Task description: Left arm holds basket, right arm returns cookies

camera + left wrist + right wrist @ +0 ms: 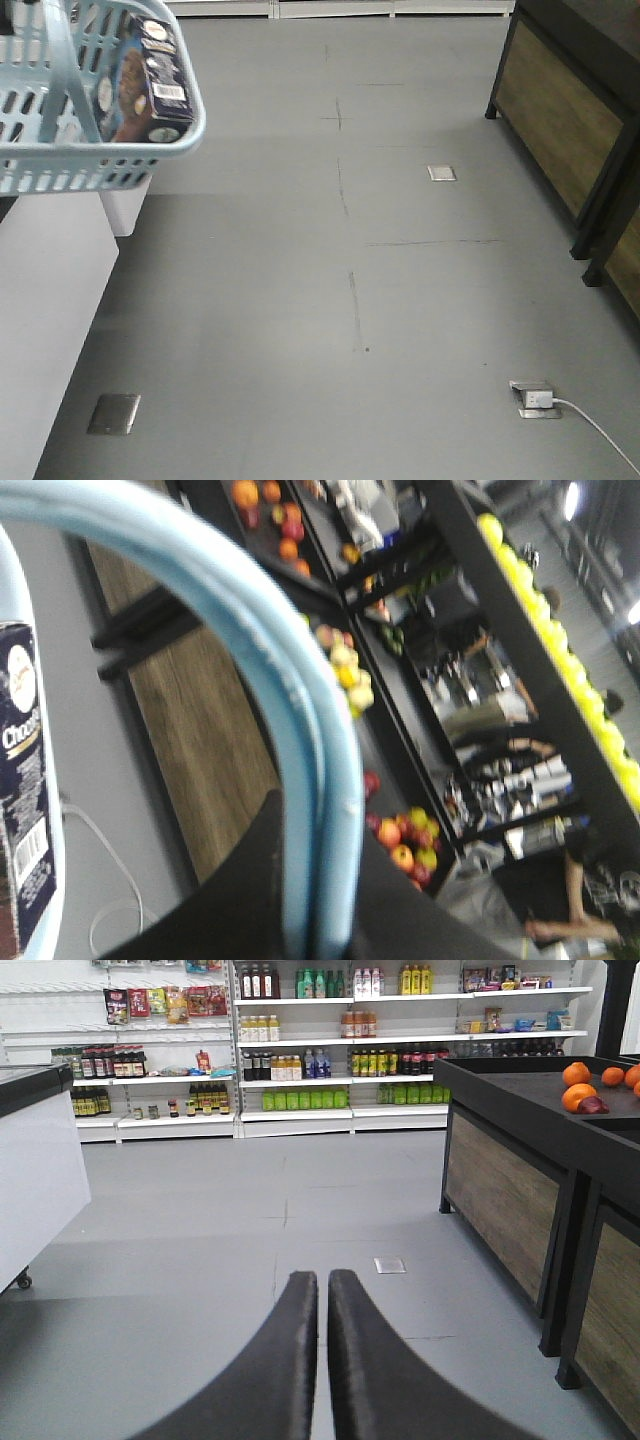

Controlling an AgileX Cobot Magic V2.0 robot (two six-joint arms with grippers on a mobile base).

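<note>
The light blue basket (60, 178) hangs at the upper left of the front view, above the grey floor. The cookies (150, 85), a dark navy carton, stand on end inside it against the right wall. In the left wrist view the basket's flat blue handle (250, 630) runs between the black fingers of my left gripper (320, 830), which is shut on it; the cookies (22, 780) show at the left edge. My right gripper (323, 1278) is shut and holds nothing, pointing across bare floor toward the shelves. Neither arm shows in the front view.
Dark wood-panelled produce stands (560, 120) line the right side, with oranges (590, 1085) on top. A white counter (50, 290) stands at the left. A floor outlet (535, 398) with a white cable lies at the lower right. Bottle shelves (300, 1060) fill the far wall.
</note>
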